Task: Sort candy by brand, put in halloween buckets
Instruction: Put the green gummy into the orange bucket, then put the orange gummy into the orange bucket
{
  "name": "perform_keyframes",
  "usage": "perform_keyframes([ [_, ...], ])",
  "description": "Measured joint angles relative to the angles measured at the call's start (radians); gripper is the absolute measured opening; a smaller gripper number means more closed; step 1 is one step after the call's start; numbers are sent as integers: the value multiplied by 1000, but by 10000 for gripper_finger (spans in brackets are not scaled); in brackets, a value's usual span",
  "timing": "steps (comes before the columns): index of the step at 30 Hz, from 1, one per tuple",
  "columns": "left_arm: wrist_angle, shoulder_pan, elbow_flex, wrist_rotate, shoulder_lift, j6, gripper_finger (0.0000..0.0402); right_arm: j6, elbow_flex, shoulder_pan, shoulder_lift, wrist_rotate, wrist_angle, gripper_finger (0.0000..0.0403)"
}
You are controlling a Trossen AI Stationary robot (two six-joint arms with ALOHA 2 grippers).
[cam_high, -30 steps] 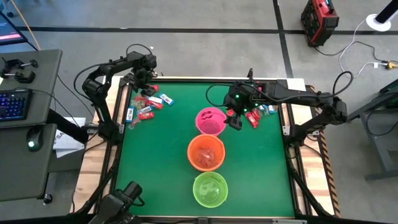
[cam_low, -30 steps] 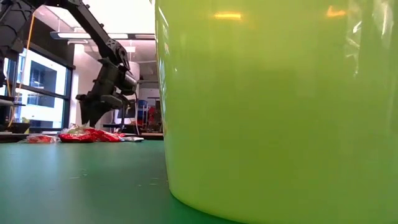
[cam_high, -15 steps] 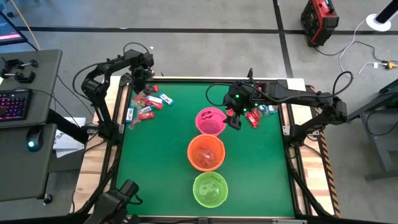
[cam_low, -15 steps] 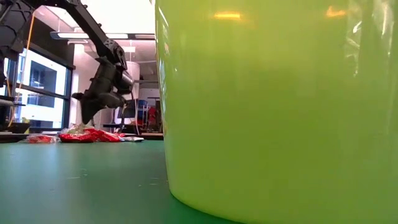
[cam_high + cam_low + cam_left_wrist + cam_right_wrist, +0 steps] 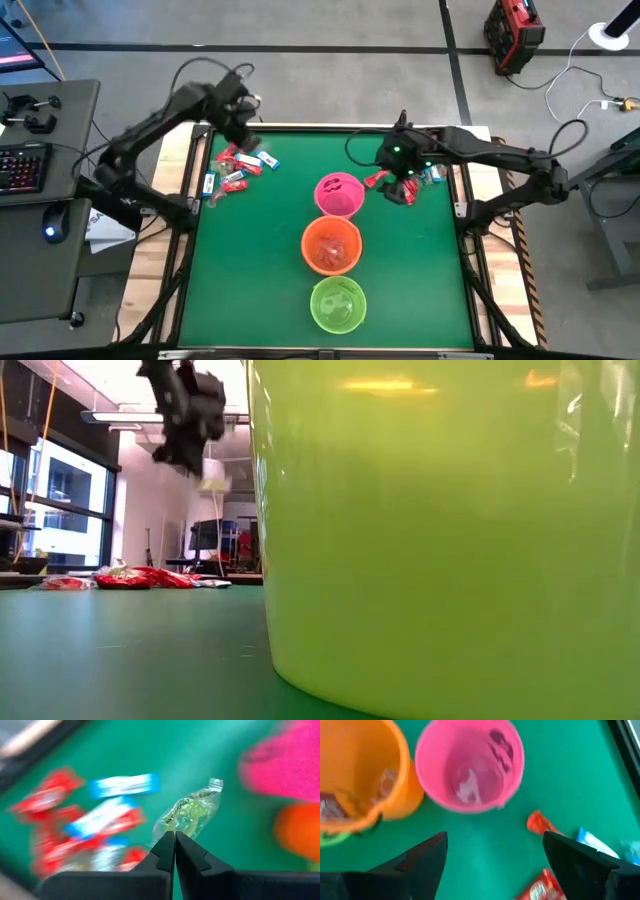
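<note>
We see 1 clear candy pinched aloft

From 6 o'clock: green bucket [image 5: 338, 304], orange bucket [image 5: 331, 246], pink bucket [image 5: 339, 194]. At 10 o'clock the left gripper [image 5: 175, 840] is clamped on a clear-wrapped candy [image 5: 192, 813] above the candy pile [image 5: 236, 168]; at 1 o'clock the right gripper [image 5: 495, 855] hovers spread wide near red candies [image 5: 402, 189].

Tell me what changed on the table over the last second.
The left gripper shut on a clear-wrapped greenish candy and lifted it off the left pile. The right gripper, open, shifted from beside the pink bucket toward the right pile. The buckets stayed put.
</note>
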Motion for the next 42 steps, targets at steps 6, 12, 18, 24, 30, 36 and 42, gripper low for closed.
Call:
perform_keyframes([
  [6,351,-418,-157,30,-183,-360,0,10,0,-5,-46,89,-56,320],
  [12,763,-777,-229,-133,-118,-540,0,-4,0,-5,-44,81,-45,320],
  [18,828,-884,-201,-184,81,-518,0,33,0,-5,-44,19,-20,320],
  [24,831,-927,-176,-127,202,-401,32,203,0,26,-44,-18,-17,320],
  [30,823,-936,-175,-142,217,-286,122,368,0,81,-44,-12,-19,320],
  [36,644,-891,-175,-277,99,-162,196,570,0,110,-44,138,-131,320],
  [42,528,-764,-192,-441,-95,-137,217,582,-1,-39,-30,271,-228,309],
])
